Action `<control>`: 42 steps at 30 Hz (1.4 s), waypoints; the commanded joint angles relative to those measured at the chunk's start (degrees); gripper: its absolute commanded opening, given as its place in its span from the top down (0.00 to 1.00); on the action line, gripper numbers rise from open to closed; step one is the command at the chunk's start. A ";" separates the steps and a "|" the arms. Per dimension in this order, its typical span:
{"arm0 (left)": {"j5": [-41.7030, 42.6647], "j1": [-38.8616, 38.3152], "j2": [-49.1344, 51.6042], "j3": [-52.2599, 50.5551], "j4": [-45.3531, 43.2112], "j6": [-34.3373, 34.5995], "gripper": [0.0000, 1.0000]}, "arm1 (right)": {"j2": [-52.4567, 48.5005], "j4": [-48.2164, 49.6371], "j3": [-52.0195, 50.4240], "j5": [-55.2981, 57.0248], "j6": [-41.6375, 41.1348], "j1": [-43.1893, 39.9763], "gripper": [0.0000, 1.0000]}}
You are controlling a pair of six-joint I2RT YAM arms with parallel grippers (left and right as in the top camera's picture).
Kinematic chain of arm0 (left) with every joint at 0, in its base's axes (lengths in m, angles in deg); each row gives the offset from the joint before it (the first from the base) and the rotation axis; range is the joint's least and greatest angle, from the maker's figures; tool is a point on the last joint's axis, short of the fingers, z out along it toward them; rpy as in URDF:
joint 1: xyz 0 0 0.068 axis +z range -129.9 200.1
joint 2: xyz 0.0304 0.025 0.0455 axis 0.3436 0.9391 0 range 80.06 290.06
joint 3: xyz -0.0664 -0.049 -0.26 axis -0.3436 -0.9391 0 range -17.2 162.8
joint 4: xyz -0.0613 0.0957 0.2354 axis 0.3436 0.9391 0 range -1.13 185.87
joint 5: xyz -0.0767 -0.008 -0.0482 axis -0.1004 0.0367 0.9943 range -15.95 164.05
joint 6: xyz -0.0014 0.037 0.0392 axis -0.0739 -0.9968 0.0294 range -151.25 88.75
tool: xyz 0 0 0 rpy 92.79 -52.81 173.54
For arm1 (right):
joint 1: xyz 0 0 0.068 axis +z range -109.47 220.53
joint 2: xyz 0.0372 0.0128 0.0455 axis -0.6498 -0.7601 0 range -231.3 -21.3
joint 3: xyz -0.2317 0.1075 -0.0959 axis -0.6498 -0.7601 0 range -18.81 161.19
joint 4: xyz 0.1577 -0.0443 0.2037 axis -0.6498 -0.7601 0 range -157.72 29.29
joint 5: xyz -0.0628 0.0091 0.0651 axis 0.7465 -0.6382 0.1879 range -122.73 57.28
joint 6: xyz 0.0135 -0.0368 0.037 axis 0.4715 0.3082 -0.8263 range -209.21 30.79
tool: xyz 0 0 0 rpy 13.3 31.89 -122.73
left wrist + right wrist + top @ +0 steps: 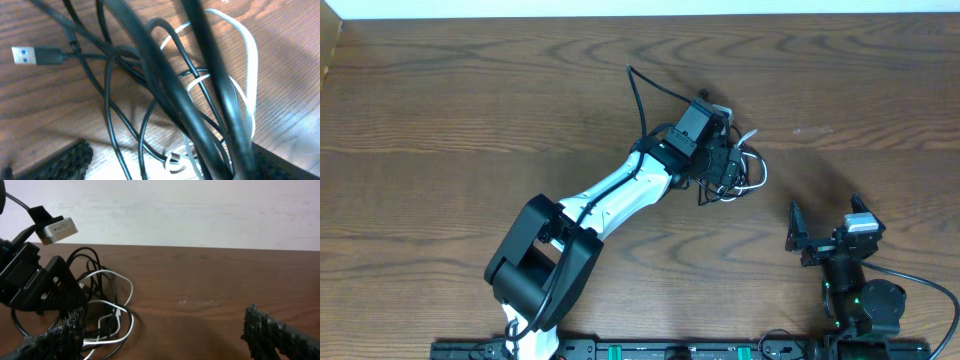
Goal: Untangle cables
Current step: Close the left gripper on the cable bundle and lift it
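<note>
The cables point(748, 175) lie in a tangled heap on the wooden table right of centre: several thin black cords and one white cord point(758, 160). My left gripper point(725, 165) is down over the heap. In the left wrist view its open jaws point(170, 167) straddle the black loops point(165, 95) and the white cord point(250, 60); a black cord's blue USB plug point(25, 55) lies at the left. My right gripper point(825, 228) is open and empty, apart from the heap on its left. In the right wrist view point(167, 340) the tangle point(112, 307) lies to its left.
The left arm's white and black links point(620, 195) run diagonally from the front base to the heap. A thicker black robot cable point(640, 95) arcs behind the left wrist. A pale wall point(200, 210) borders the table's far edge.
</note>
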 commanded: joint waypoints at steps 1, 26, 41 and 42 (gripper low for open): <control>-1.27 0.17 0.68 1.51 -0.15 0.15 0.45 | 0.31 -0.26 -0.04 0.42 0.48 0.22 0.01; -2.27 0.22 -13.27 1.53 10.69 -10.88 0.92 | 0.31 -0.26 -0.04 0.42 0.48 0.22 0.01; -6.19 0.31 -34.36 1.53 27.76 -23.19 0.92 | 0.31 -0.26 -0.04 0.42 0.48 0.22 0.01; -6.21 0.31 -34.64 1.53 28.17 -23.39 0.92 | 0.31 -0.26 -0.04 0.42 0.48 0.22 0.01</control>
